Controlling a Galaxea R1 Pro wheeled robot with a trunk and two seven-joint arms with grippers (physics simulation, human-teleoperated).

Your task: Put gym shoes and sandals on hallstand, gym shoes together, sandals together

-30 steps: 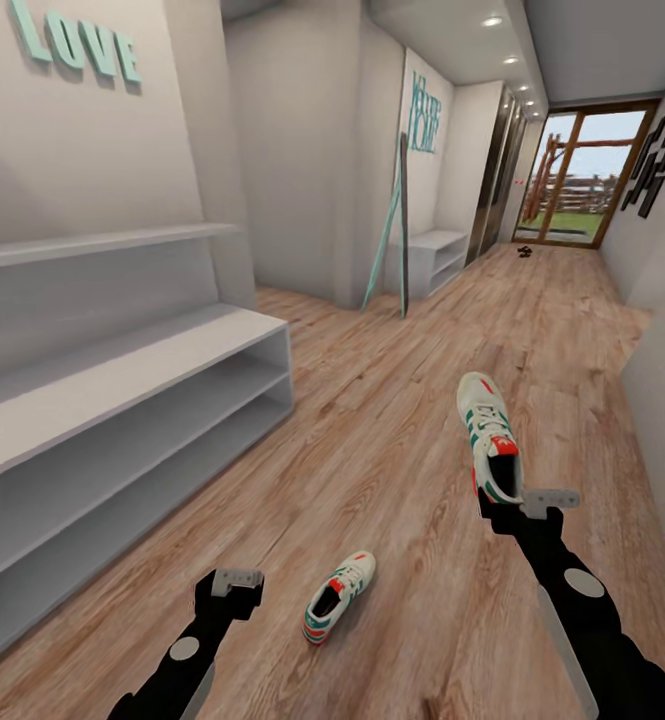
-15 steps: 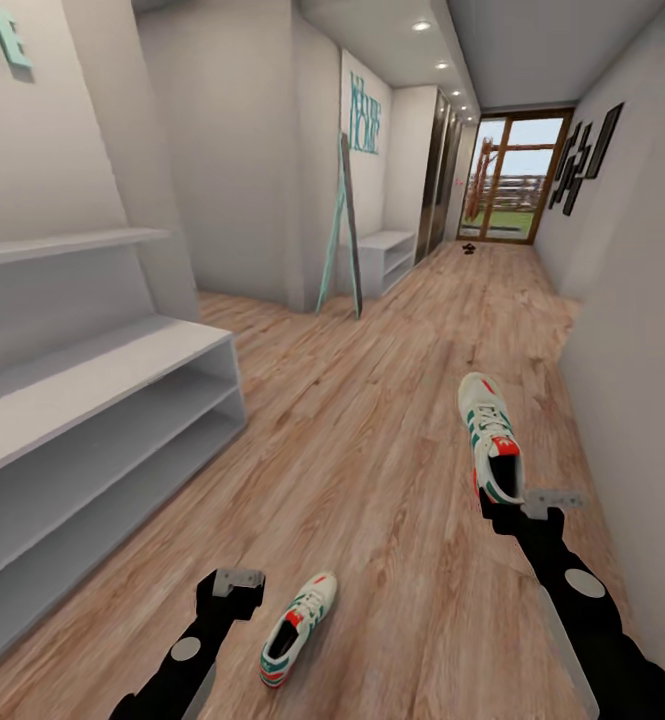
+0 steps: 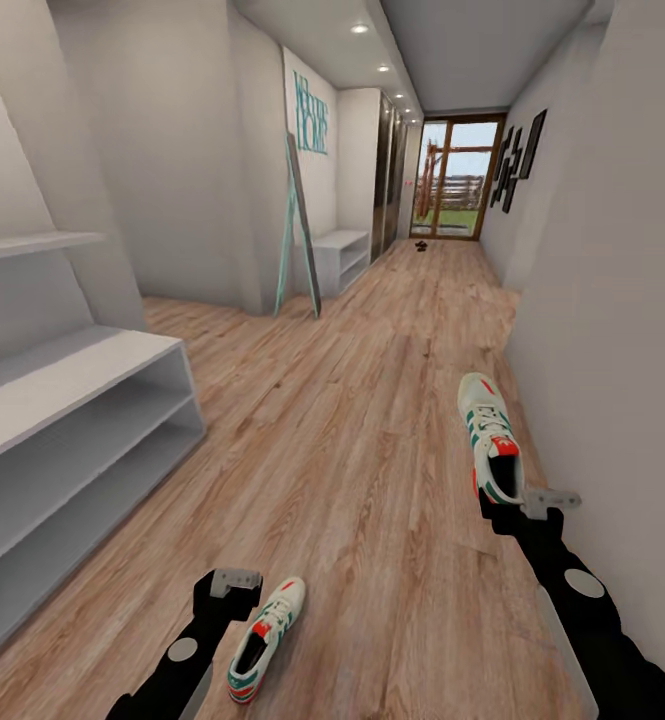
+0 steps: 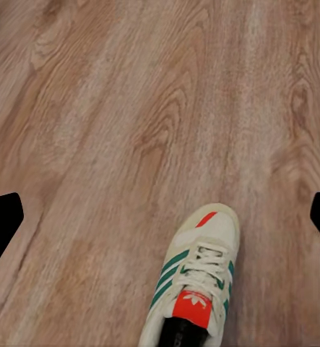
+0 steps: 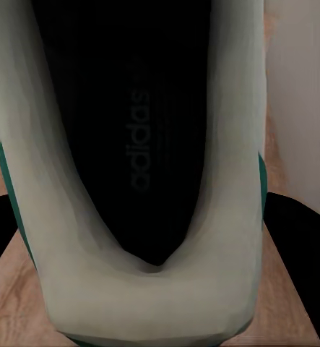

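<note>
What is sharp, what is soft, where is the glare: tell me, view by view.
Head view: wide-angle stretch tilts the walls; the far glass door glares. Left wrist view: floor gym shoe crisp, planks beyond it softer. Right wrist view: held gym shoe close and smeared, its inside nearly black.

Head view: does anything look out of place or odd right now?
One white gym shoe with green stripes lies loose on the wood-plank corridor floor beside the left gripper; its partner is held at the heel by the right gripper. Nothing looks damaged.

hallstand [image 3: 72, 420] at left, 1 gym shoe [image 3: 262, 640] on floor [image 3: 352, 450] beside left claw [image 3: 234, 580], sandals [image 3: 422, 244] far ahead
</note>
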